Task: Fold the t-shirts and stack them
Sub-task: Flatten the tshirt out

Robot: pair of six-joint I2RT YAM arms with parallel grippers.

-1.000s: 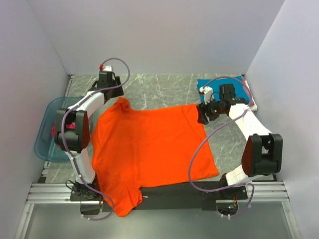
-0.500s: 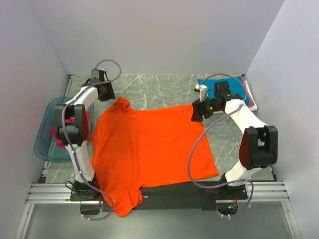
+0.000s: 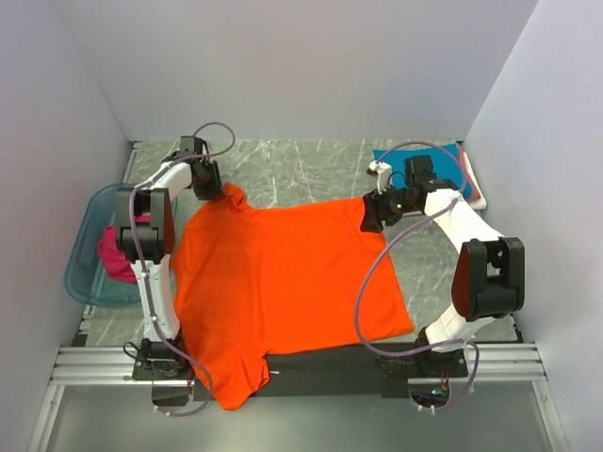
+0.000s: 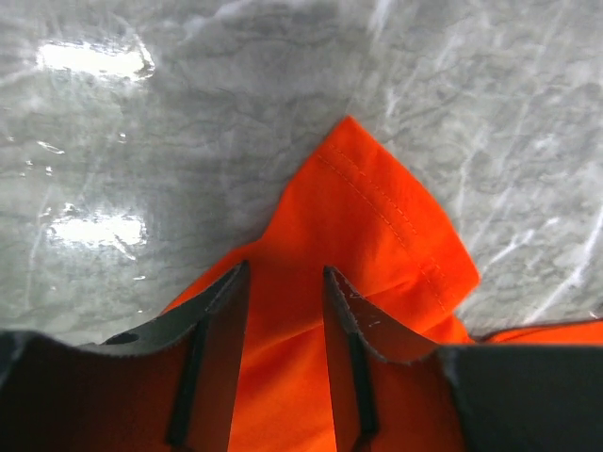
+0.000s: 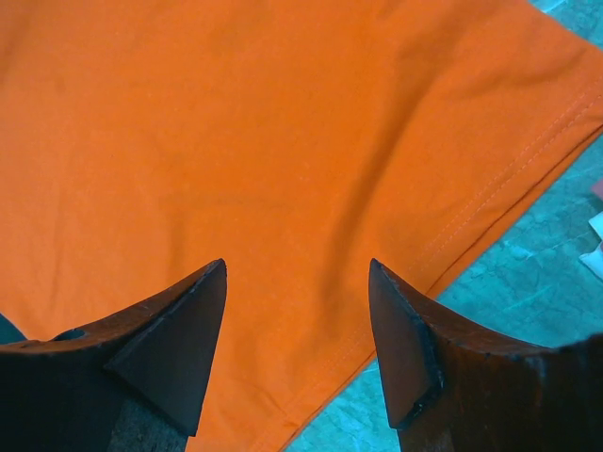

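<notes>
A bright orange t-shirt (image 3: 283, 273) lies spread flat on the marbled table. My left gripper (image 3: 209, 184) is down at its far left sleeve. In the left wrist view the sleeve (image 4: 377, 226) runs between the left gripper's (image 4: 285, 282) jaws, which stand apart with a narrow gap over the cloth. My right gripper (image 3: 373, 213) hovers at the shirt's far right corner. In the right wrist view the right gripper (image 5: 297, 278) is wide open above the stitched hem (image 5: 490, 198), gripping nothing. A folded teal t-shirt (image 3: 400, 157) lies at the back right. A magenta one (image 3: 115, 256) sits in the tub.
A translucent blue tub (image 3: 83, 273) stands at the left table edge. The teal shirt tops a small stack with pale cloth (image 3: 474, 191) showing at its right side, close behind the right arm. Grey walls enclose three sides. A metal rail (image 3: 301, 363) runs along the near edge.
My left gripper swung from the back left corner down onto the orange sleeve, and its jaws narrowed. The right gripper shifted slightly left at the hem corner.
</notes>
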